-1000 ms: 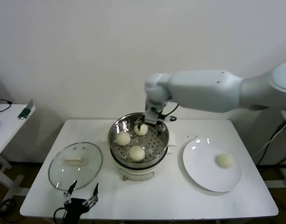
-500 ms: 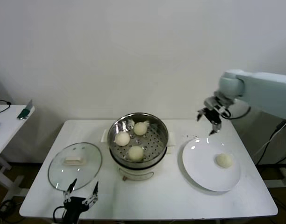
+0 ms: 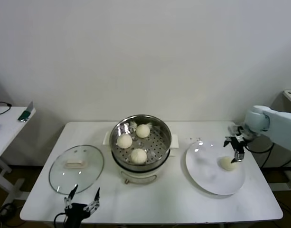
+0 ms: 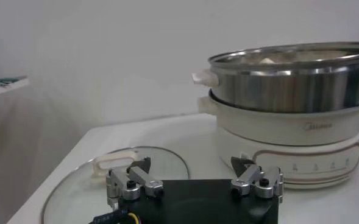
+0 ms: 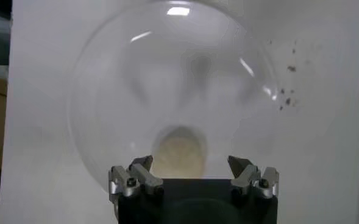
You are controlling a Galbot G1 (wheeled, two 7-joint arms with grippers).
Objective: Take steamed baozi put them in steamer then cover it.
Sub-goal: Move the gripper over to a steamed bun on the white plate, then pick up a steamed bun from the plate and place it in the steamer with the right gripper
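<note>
Three cream-white baozi lie on the perforated tray of the steel steamer at the table's middle. The steamer also shows in the left wrist view. A fourth baozi lies on the white plate at the right. My right gripper is open and hovers just above that baozi; in the right wrist view the baozi lies between the open fingertips of the right gripper. My left gripper is open and empty, parked at the front left edge.
The glass lid with a white handle lies flat on the table left of the steamer, just behind my left gripper; it shows in the left wrist view too. A side table stands at far left. Dark crumbs lie beside the plate.
My right arm has swung from the steamer, where it left a baozi, across to the right and come down over the baozi on the plate. The left arm has not moved.
</note>
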